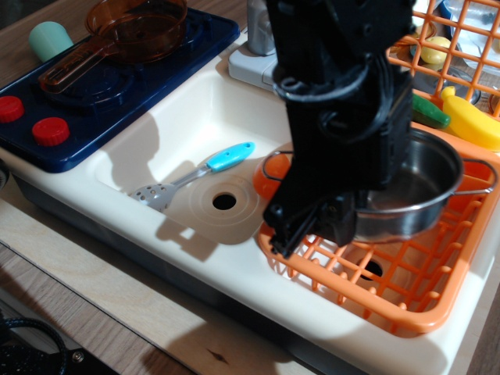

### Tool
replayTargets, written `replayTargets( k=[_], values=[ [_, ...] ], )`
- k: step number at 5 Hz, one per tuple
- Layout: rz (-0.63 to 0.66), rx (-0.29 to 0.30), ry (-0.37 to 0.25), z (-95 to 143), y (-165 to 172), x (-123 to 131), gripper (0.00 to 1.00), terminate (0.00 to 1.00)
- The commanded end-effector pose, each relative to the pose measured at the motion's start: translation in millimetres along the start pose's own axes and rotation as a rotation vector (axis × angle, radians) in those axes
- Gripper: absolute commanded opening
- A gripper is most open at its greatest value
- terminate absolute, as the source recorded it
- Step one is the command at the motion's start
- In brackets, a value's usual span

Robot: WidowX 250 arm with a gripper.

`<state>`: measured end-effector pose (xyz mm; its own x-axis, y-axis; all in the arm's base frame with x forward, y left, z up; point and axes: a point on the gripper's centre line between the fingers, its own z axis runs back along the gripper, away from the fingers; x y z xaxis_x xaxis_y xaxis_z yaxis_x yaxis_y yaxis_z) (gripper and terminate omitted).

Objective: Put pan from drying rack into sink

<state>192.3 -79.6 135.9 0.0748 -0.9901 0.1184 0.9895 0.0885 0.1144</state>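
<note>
A pale wooden desk is being occupied by a cream-white toy kitchen unit, with the sink set into its middle. A dark blue stove top is being carried at the unit's left, with two red knobs on its near edge, a transparent amber saucepan resting on it and a mint-green object lying behind. The black robot arm is being seen across the centre, blocking much of the right side. The drying rack is being seen at the right of the sink, its slotted grid bottom largely bare. The pan is being held up above the rack floor, tilted, its thin wire handles sticking out at either side. The hand is being seen at the pan's near left rim, clenched on that rim as far as can be told. Behind the rack, an orange wire basket is being seen with a yellow toy and a green toy beside it. An orange toy is lying at the sink's right edge. A blue-handled slotted spoon is lying in the sink, just left of the drain hole
</note>
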Motion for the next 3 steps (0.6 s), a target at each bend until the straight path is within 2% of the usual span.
replayTargets(
  k=[1,2,3],
  values=[
    [0.047,0.062,0.1,33,15,-23,0.0,0.0],
    [0.144,0.085,0.163,34,21,-57,0.0,0.0],
    [0.189,0.108,0.182,30,22,-80,0.0,1.0]
  ],
)
